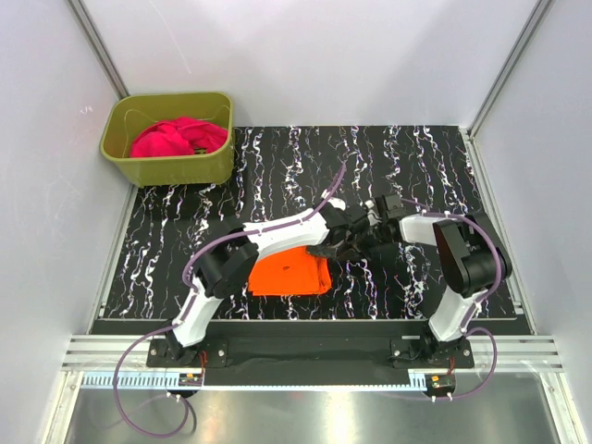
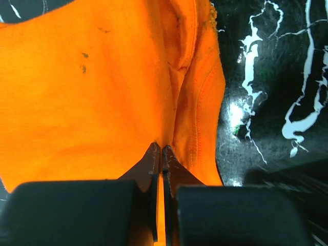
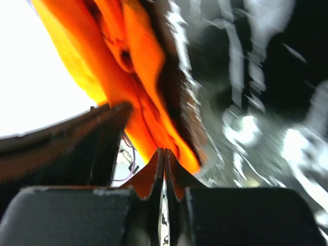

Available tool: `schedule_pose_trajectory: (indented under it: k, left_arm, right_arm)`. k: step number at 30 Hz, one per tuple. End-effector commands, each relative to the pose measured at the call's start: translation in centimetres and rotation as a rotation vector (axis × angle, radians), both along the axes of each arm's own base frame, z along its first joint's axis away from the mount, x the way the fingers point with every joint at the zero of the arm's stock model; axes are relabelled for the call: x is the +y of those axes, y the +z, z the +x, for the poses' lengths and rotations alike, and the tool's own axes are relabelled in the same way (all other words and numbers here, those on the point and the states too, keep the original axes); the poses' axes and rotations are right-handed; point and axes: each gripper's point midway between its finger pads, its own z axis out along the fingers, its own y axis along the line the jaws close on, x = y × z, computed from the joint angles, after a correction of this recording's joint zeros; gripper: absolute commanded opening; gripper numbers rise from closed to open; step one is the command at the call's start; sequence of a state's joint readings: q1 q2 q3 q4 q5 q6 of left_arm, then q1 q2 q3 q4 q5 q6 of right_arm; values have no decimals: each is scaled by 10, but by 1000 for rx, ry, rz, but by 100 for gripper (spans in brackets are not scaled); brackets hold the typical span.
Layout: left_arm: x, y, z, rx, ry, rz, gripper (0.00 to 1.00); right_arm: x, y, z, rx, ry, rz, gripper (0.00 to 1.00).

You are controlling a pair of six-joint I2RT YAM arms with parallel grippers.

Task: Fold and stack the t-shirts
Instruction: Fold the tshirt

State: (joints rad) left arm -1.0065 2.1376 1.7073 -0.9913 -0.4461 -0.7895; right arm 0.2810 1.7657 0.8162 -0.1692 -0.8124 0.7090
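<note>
L gripper pinched shut on orange t-shirt hem, R gripper shut empty beside its bunched edge. Shirt part-folded, mid near edge of table. Prob mid-fold; next needs synced lift + carry-over. Pink t-shirt in tub, far-left corner.

The top camera looks steeply down from high at the near edge, taking in the whole desk. Both wrist cameras press close on the orange t-shirt, which lies lower centre in the overhead view.
</note>
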Motion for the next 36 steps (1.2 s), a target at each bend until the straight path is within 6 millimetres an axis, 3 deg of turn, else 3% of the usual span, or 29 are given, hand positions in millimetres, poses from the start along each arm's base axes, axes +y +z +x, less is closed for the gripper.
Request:
schedule_pose_trajectory:
  k: [1,5,12,16,20,28,36]
  left_arm:
    - [-2,49,14,-105,0,-75,0]
    - [2,63,12,-122,-1,-93,0]
    - [2,66,12,-125,-7,-102,0]
    - [-2,70,16,-135,-14,-114,0]
    - [-11,71,23,-135,-24,-132,0]
    - [-35,66,27,-102,-54,-179,0]
    - [-41,49,29,-70,-67,-165,0]
  right_arm:
    - [27,20,24,-85,22,80,5]
    - [43,9,30,-62,28,75,2]
    - [58,-10,47,-85,27,12,0]
    - [50,-39,40,-47,2,-88,0]
    - [46,-53,32,-33,-4,-142,0]
    - [43,-58,28,-7,-8,-165,0]
    - [47,-50,28,-13,6,-137,0]
